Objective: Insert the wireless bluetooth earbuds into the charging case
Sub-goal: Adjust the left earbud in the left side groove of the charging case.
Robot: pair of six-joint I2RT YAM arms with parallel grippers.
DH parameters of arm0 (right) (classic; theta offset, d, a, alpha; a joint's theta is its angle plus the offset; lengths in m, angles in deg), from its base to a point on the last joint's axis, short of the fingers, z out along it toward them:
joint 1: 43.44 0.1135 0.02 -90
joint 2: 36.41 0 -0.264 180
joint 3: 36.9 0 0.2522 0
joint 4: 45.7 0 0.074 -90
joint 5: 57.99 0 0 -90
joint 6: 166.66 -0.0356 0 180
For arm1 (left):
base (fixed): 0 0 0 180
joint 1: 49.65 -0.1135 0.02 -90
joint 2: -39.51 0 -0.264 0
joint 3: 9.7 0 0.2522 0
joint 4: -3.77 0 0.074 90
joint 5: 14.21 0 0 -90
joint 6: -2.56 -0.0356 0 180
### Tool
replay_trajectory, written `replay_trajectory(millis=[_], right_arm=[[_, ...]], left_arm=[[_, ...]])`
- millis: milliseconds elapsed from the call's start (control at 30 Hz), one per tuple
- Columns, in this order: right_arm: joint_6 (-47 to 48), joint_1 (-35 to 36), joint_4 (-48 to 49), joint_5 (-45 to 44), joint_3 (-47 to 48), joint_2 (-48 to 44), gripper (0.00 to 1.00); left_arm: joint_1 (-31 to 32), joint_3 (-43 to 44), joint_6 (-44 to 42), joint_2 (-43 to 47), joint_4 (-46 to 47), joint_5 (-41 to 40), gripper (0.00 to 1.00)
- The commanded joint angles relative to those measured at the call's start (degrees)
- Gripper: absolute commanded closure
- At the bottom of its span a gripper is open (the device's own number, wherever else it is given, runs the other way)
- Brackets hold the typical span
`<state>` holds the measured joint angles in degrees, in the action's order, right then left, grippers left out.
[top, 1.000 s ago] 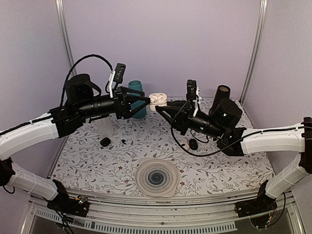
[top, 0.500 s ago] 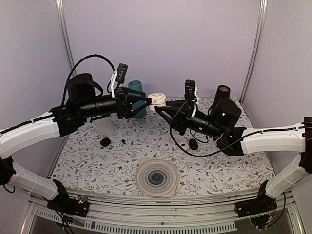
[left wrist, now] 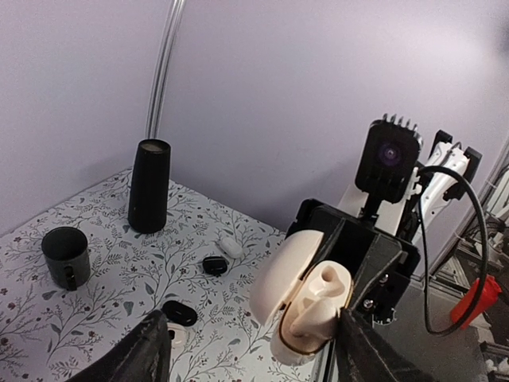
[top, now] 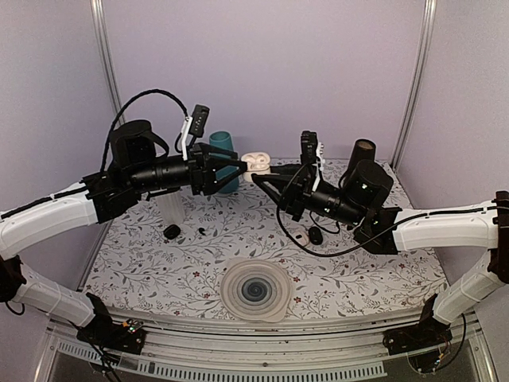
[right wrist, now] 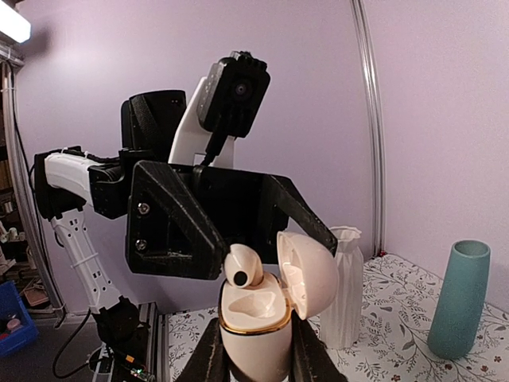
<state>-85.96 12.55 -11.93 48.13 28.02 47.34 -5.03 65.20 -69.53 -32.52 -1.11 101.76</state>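
Observation:
The white charging case point(top: 256, 163) is held in the air above the far middle of the table, lid open. My right gripper point(top: 260, 175) is shut on its lower body, as the right wrist view point(right wrist: 256, 356) shows. One white earbud point(right wrist: 243, 269) sits tilted in the case's left socket; the socket beside it is bare. My left gripper point(top: 240, 169) faces the case with its jaws spread wide around it point(left wrist: 249, 320). One of its fingertips point(left wrist: 354, 330) is right next to the earbud point(left wrist: 318, 301). I cannot tell whether it touches.
A teal vase point(top: 223, 159) and a white ribbed vase point(top: 171, 208) stand at the back left, a black cylinder point(top: 362, 150) at the back right. Two black oval cases point(top: 171, 231) point(top: 316, 235), a small white piece point(top: 301, 236) and a round ribbed disc point(top: 255, 290) lie on the table.
My right gripper with the case has stayed in place. The arms have hardly moved.

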Motion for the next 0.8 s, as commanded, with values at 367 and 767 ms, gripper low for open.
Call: replay_trajectory(millis=[367,767], right_arm=[[7.96,1.76,-1.12,-4.42,1.86,-0.64,0.96],[8.26,1.71,-0.86,-5.98,0.74,-1.48,0.96]], left_arm=[[0.51,4.06,-0.31,-1.89,-4.85,-3.74,0.29],[0.53,4.41,0.89,-1.12,-4.18,-3.03,0.28]])
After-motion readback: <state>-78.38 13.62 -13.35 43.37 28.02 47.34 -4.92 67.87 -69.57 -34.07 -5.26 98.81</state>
